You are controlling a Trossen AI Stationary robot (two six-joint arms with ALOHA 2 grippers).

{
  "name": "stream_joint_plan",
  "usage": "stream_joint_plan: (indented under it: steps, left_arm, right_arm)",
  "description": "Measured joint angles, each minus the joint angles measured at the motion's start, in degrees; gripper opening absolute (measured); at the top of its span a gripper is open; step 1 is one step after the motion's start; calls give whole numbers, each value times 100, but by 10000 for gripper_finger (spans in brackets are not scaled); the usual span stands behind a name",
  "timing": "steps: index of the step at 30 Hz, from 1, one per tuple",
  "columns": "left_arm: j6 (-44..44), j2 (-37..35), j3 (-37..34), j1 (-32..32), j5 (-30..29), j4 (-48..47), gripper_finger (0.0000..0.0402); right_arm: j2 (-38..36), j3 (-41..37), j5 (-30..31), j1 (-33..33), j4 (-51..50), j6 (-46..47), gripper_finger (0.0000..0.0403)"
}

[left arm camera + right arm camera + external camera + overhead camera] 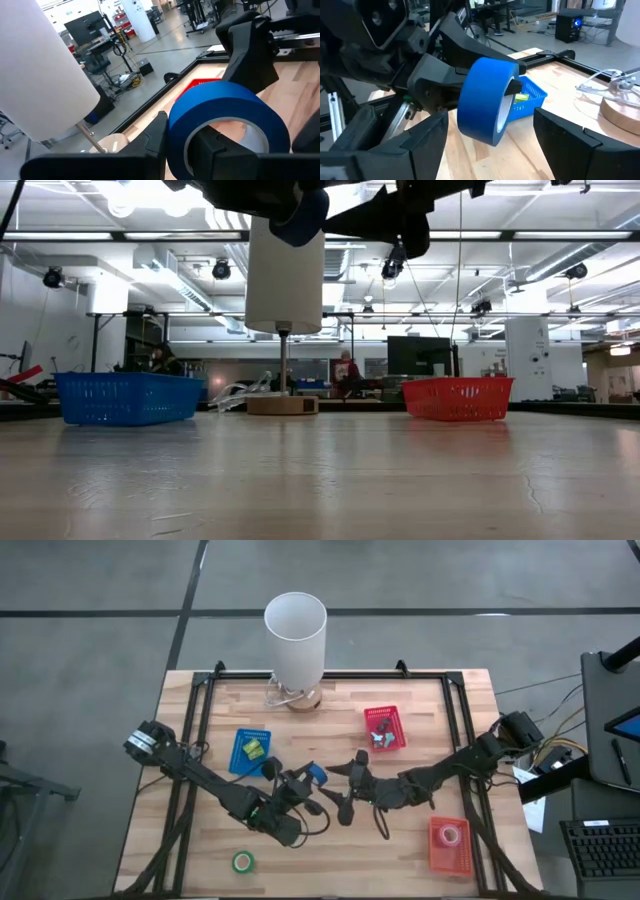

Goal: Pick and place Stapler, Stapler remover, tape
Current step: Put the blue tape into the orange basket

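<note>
A blue tape roll [316,774] is held above the table's middle by my left gripper [303,780], which is shut on it. In the right wrist view the roll [487,100] hangs between the spread fingers of my open right gripper [490,145], which touch nothing. That gripper [347,787] faces the roll from the table's right. A green roll [243,862] lies flat near the table's near edge. A pink roll [451,835] lies in the near red basket [449,858]. The far red basket [392,739] holds a small dark thing and light blue-teal pieces. My left gripper holds the blue roll by its ring wall [176,131], with one finger [215,147] inside the hole and the other finger [152,137] outside, against the blue outer face. The roll stands on edge, lifted clear of the table [300,215].
A tall white cylinder on a round wooden foot [296,635] stands at the far edge. A blue basket [240,762] holding yellow-green pieces sits left of the grippers. A black frame [330,675] borders the wooden top. Bare wood lies between the green roll and the near red basket.
</note>
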Motion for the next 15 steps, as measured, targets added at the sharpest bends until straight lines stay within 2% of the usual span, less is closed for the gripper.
stream_joint_plan:
  steps: [6, 11, 15]
  left_arm:
    - [74, 0, 0, 0, 28, 26, 58]
    - [74, 0, 0, 0, 93, 24, 61]
    - [149, 0, 0, 4, 413, 25, 76]
  right_arm:
    - [0, 0, -7, -6, 13, -14, 255]
    - [0, -2, -26, -15, 13, -90, 205]
    - [0, -7, -52, -11, 10, -199, 162]
